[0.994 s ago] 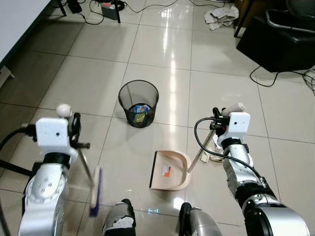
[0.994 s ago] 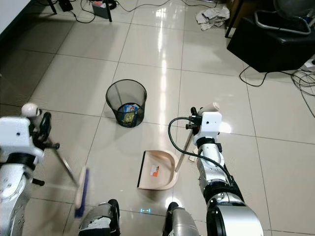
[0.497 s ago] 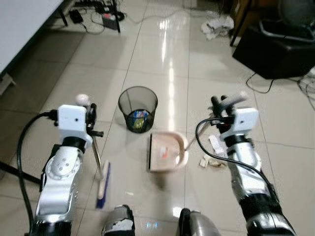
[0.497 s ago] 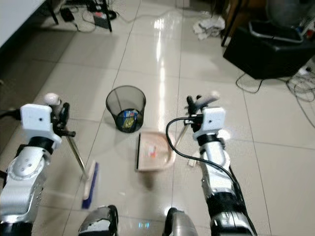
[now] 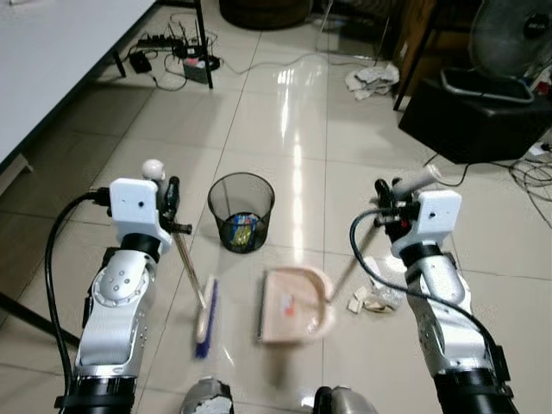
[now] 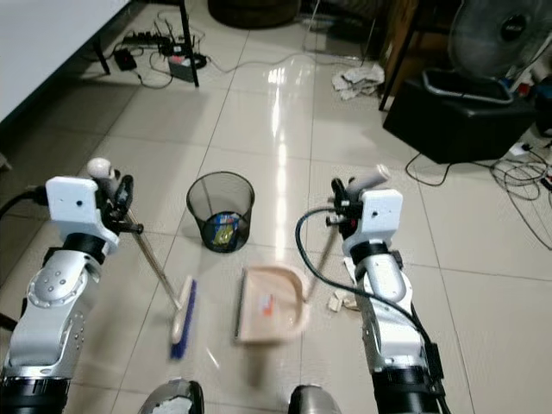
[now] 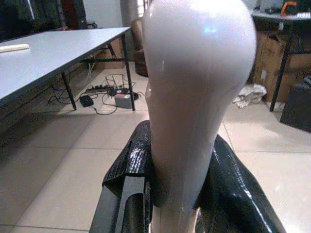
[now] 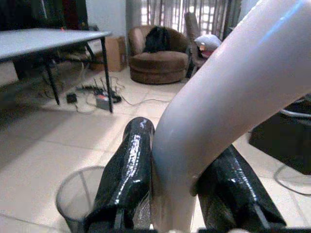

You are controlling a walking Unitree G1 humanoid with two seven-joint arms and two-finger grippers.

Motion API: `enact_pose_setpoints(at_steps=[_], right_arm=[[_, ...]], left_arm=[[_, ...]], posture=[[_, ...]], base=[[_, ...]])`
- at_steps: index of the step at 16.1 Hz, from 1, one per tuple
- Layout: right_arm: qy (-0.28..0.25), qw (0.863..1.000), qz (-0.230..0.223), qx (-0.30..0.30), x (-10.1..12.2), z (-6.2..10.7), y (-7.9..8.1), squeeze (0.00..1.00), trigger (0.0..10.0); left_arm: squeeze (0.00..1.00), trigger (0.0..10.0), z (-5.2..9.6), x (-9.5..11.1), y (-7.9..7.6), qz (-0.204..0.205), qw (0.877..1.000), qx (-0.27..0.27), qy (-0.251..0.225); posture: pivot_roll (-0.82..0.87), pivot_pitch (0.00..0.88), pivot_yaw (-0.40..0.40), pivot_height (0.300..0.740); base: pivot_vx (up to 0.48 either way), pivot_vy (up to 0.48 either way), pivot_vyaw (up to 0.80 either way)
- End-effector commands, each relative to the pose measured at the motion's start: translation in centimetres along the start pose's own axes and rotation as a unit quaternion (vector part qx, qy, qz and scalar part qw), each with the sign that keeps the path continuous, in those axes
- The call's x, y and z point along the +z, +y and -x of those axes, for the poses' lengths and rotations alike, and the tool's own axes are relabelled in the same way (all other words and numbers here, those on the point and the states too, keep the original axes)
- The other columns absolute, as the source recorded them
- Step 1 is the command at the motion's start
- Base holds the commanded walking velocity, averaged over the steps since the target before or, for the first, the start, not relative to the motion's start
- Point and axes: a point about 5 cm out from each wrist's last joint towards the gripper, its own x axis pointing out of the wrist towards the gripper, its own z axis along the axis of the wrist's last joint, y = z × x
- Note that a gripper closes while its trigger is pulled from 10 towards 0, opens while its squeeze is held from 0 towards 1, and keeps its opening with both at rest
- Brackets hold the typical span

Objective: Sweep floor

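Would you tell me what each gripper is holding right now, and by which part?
The left gripper grips the broom near its handle's top end; the right gripper grips the dustpan by its long handle's upper end.

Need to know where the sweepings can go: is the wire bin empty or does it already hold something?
Not empty. Through the mesh of the upright wire bin, some colourful rubbish lies at the bottom; most of the bin remains unfilled.

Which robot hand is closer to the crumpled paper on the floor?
Right. The right tool holds the dustpan handle just above the crumpled paper; the left tool grips the broom across the bin.
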Motion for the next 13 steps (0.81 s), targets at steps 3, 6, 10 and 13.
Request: enact_pose_setpoints(at_steps=[3,6,10,13], right_arm=[[-0.002,1.0,-0.023,-0.002,1.4,0.9,0.0,0.0,10.0],[0.029,0.998,-0.063,0.002,0.6,1.5,0.0,0.0,10.0],[0.043,0.996,-0.074,0.032,0.9,1.4,1.6,0.0,10.0],[0.042,0.998,-0.046,0.021,1.0,1.6,1.7,0.0,10.0]], left_arm=[[0.0,10.0,0.0,-0.2,-0.7,-0.01,1.0,-0.017,0.004],[0.0,10.0,0.2,-0.4,-1.0,-0.028,0.999,-0.019,0.01],[0.0,10.0,-0.3,-0.8,-2.2,-0.004,0.999,-0.033,0.02],[0.0,10.0,0.1,-1.5,-3.0,-0.013,0.998,-0.053,0.03]], posture=[[0.0,0.04,0.004,0.74],[0.01,0.056,0.003,0.74],[0.01,0.052,0.018,0.74],[0.0,0.044,0.003,0.74]], base=[[0.0,0.0,0.0],[0.0,0.0,0.0],[0.0,0.0,0.0],[0.0,0.0,0.0]])
